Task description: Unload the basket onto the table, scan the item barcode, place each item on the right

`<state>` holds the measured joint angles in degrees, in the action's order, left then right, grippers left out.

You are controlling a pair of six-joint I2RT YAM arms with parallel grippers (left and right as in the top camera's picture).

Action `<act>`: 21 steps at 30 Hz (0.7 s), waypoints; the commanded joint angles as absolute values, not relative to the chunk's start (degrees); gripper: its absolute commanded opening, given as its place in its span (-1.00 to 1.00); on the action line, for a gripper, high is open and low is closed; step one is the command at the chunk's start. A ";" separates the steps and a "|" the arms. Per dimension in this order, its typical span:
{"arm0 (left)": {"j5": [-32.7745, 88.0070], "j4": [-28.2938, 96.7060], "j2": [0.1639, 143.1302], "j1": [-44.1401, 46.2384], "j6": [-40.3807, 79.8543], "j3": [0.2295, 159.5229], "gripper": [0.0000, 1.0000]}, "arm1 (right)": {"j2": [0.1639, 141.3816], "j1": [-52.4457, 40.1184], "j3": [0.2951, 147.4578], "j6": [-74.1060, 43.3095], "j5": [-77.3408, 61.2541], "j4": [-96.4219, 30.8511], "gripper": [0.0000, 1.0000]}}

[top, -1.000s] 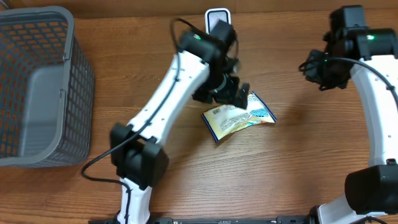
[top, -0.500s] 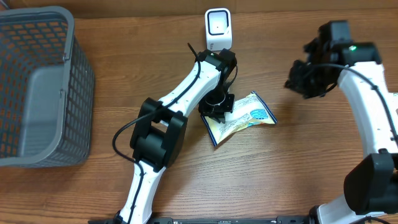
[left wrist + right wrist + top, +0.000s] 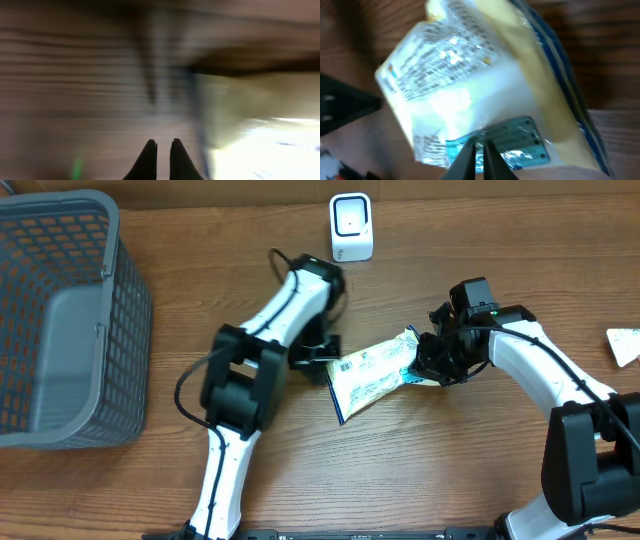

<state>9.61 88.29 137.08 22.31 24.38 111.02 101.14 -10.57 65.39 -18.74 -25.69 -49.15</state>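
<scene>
The item is a yellow and white snack packet [image 3: 372, 372] with blue edges, lying in the middle of the table; a barcode label [image 3: 347, 365] shows at its left end. My right gripper [image 3: 432, 362] is at the packet's right end. In the right wrist view the packet [image 3: 470, 85] fills the frame and the right gripper [image 3: 480, 146] is shut above its teal panel. My left gripper [image 3: 314, 352] sits just left of the packet. The left wrist view is blurred: the left gripper [image 3: 163, 145] is shut with nothing in it, and the packet [image 3: 260, 140] lies to its right. The white scanner [image 3: 351, 227] stands at the back.
A grey mesh basket [image 3: 70, 320] stands at the left edge. Part of another white packet [image 3: 624, 345] shows at the far right edge. Bare wood lies in front of both arms.
My right arm has swung left and down to the packet's right end and shut above it. My left gripper has shut and slid off the packet to its left side. The packet has turned slightly.
</scene>
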 commanded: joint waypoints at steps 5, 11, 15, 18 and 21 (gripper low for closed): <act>5.80 91.20 132.53 16.32 26.20 122.10 -0.91 | 101.27 -9.89 75.79 -19.53 -7.14 -59.81 -0.50; 10.24 87.72 127.42 15.07 25.74 124.01 -0.12 | 101.30 -9.89 81.34 -14.50 -9.04 -61.06 0.68; 10.52 87.88 127.46 15.40 25.67 122.96 0.93 | 103.31 -9.89 80.90 -8.78 -15.38 -60.95 1.00; 10.55 87.72 127.50 15.40 25.54 121.62 1.00 | 105.82 -9.89 79.77 -6.92 -16.16 -59.64 1.00; 10.55 87.59 127.50 15.40 25.54 120.44 0.99 | 109.08 -9.89 78.91 -6.66 -17.78 -58.13 1.00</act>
<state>9.69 87.64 127.61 15.00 25.54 121.75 105.56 -10.11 80.14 -9.30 -14.74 -59.02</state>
